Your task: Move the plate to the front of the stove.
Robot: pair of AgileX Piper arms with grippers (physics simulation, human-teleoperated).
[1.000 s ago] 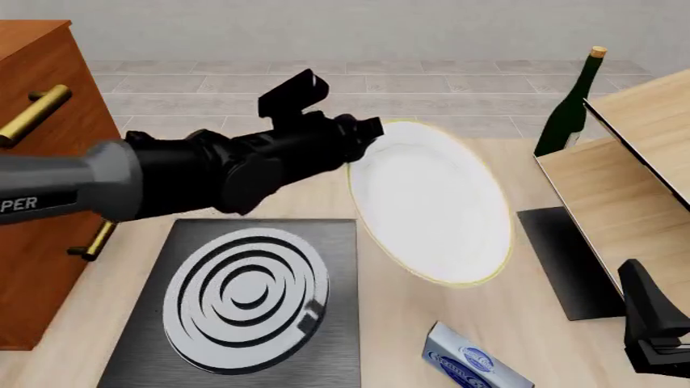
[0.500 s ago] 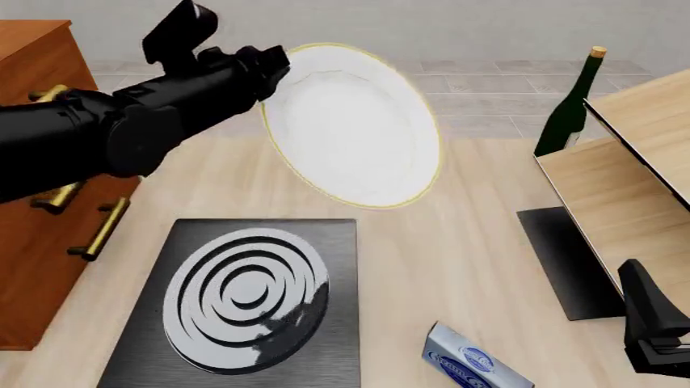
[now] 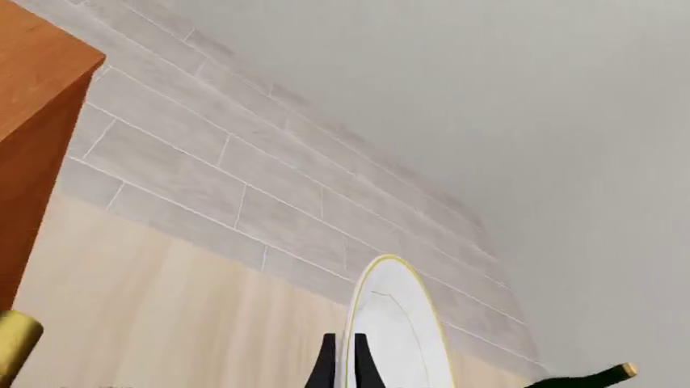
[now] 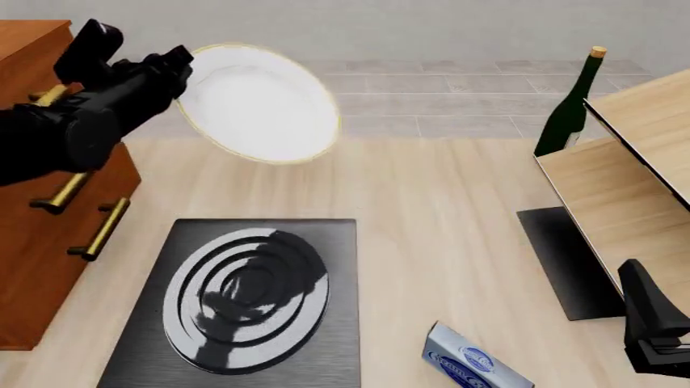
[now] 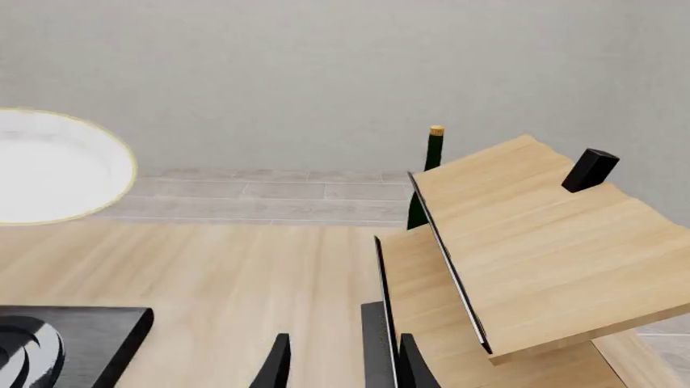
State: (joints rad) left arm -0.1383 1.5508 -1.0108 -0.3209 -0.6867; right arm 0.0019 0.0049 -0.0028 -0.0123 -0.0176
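**Plate airborne, swinging far-left of stove**

Since the earlier frames the plate has gone from right of the stove, up and over to the far left; the arm's shadow now lies on the burner.

Front view: left gripper (image 4: 178,69) pinches the plate (image 4: 258,101) at its left rim, clamped on it. Plate is tilted, held high, over the far edge of the table (image 4: 431,210), next to the cabinet (image 4: 44,202). Stove (image 4: 242,303) sits near-left, w/ burner (image 4: 246,299) bare. Bottle (image 4: 570,105) far right, mat (image 4: 566,263) right, box (image 4: 474,360) near. Right gripper (image 4: 652,327) parked near-right.

Left wrist view: fingertips (image 3: 323,368) either side of the plate (image 3: 393,331) rim, edge-on, so grip is thin. Bottle (image 3: 587,377) tip shows.

Right wrist view: right gripper (image 5: 339,364) fingers spread, nothing between them. Plate (image 5: 54,166) seen far left, above table; stove (image 5: 70,343) corner near.

Doing it well, I'd judge: level the plate before lowering, keep clear of the cabinet, come down slow, let go only once it's flat on the table in front of the stove. Rim pinch could slip if swung fast.
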